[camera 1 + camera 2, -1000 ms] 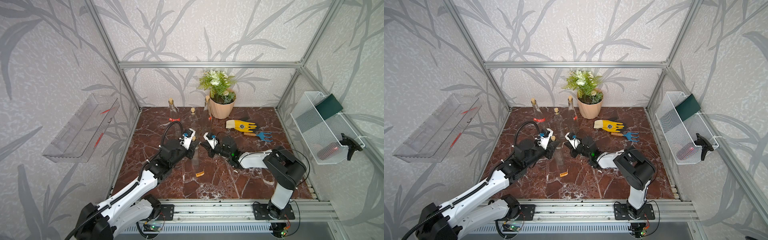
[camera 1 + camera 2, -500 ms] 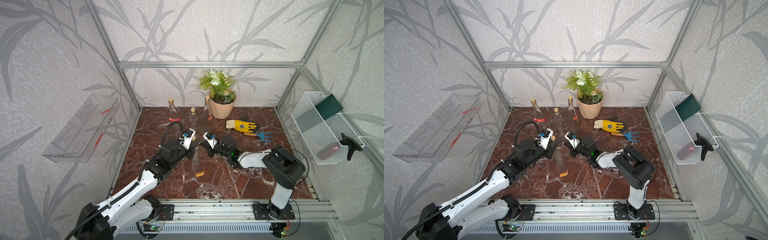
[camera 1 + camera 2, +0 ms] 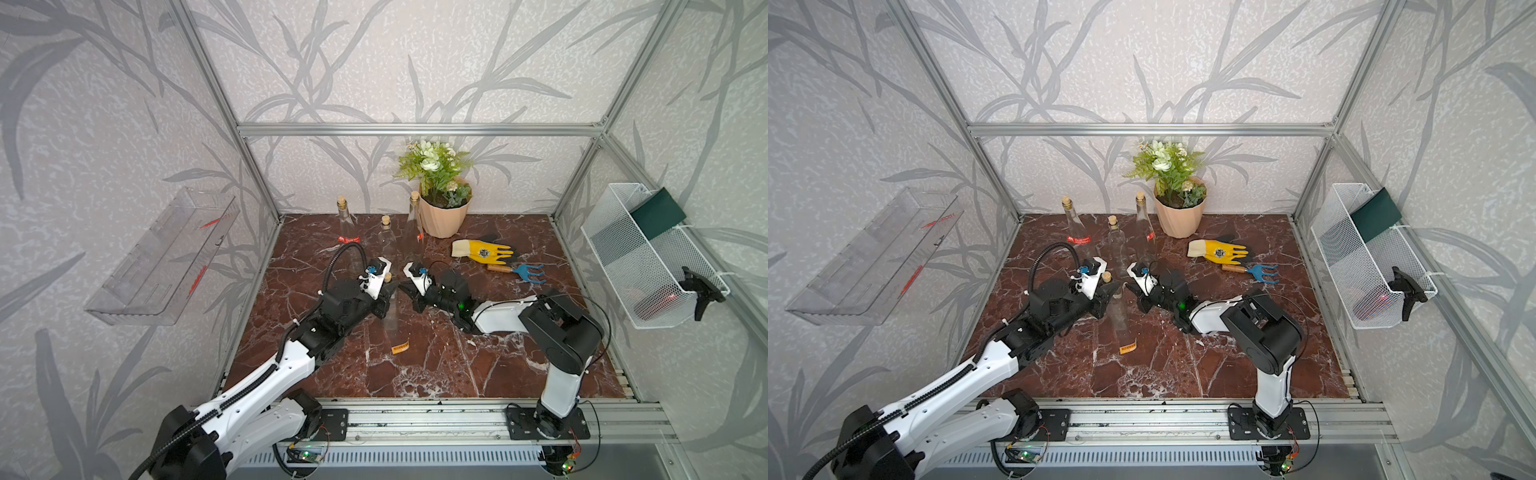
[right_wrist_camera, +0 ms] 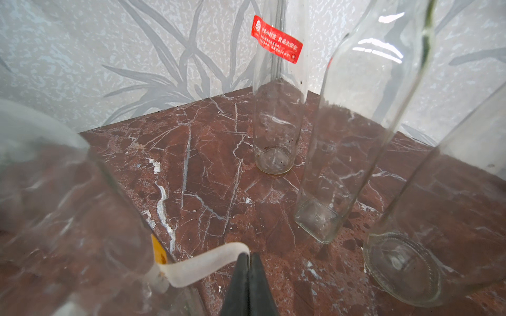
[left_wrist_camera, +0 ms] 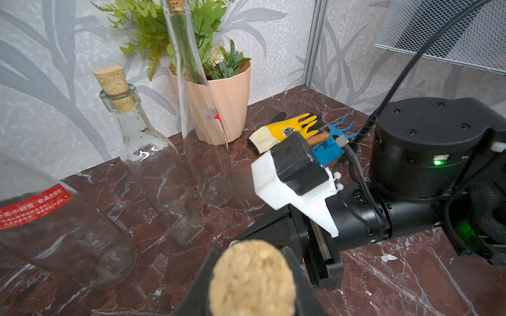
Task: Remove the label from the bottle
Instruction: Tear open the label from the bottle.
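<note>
Bottle upright at mid-worktop.
You see the left gripper at its corked neck, the right gripper just opposite.

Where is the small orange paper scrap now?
In both top views the small orange paper scrap lies on the red marble tabletop, just in front of the corked clear glass bottle between the arms.

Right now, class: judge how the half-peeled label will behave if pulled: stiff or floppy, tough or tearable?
Probably floppy: the label curls loosely between the bottle and the shut right tool. Its narrow, thin-looking strip may tear if jerked.
</note>
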Motion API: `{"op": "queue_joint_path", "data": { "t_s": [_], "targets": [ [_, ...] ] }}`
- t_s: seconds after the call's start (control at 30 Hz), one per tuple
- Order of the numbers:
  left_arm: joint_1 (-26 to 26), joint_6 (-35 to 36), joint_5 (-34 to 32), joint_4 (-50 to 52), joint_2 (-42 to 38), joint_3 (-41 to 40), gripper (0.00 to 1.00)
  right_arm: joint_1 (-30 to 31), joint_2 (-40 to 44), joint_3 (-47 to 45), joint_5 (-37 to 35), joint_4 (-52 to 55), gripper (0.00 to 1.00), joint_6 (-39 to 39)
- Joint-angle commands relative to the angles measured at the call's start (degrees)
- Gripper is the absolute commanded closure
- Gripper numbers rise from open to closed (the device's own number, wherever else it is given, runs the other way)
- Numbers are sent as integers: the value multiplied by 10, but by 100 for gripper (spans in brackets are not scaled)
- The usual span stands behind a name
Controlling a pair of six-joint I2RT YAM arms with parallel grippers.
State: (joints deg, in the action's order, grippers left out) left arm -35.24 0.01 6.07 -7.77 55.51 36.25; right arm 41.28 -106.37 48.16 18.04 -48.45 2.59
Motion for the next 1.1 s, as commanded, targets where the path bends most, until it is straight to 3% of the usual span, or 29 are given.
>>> {"op": "queue_joint_path", "data": {
  "t_s": [0.0,1.07],
  "targets": [
    [-5,0,3,18,-8,-12,100,-2,-7,18,1,-3,100,-3],
    [-11,5,-2,22,-11,-12,100,-2,-30,47,2,5,100,2]
  ]
}}
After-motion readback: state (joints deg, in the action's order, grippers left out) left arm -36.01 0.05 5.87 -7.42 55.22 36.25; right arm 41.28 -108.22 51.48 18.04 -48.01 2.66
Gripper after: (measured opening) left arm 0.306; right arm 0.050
